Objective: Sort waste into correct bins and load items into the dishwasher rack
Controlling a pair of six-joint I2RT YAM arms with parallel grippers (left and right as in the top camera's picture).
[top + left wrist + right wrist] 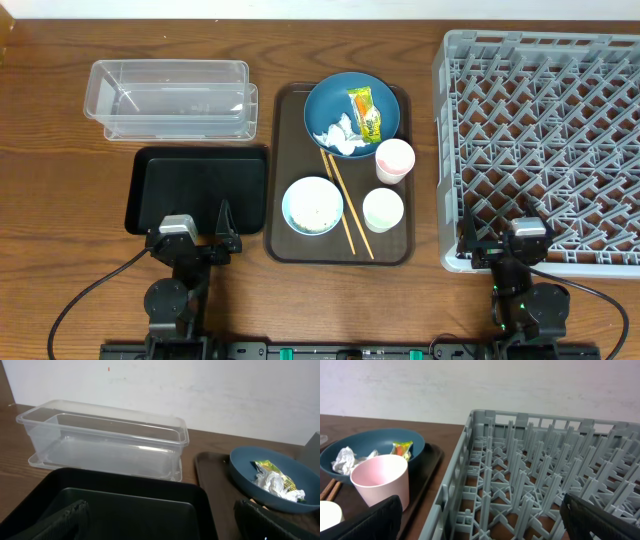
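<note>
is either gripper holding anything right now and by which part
Nothing is held. The left gripper is open over the black tray and the right gripper is open by the dishwasher rack; neither has anything between its jaws.

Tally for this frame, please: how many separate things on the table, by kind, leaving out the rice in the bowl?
Plates: 1, dark blue plate
Bowls: 1, light blue bowl
Cups: 2, pinkish cup, greenish cup
Utensils: 2, chopsticks
Waste: 2, snack wrapper, tissue
Bins: 2, clear tub, black tray
Trays: 1, brown serving tray
Racks: 1, grey rack
Total: 12
</note>
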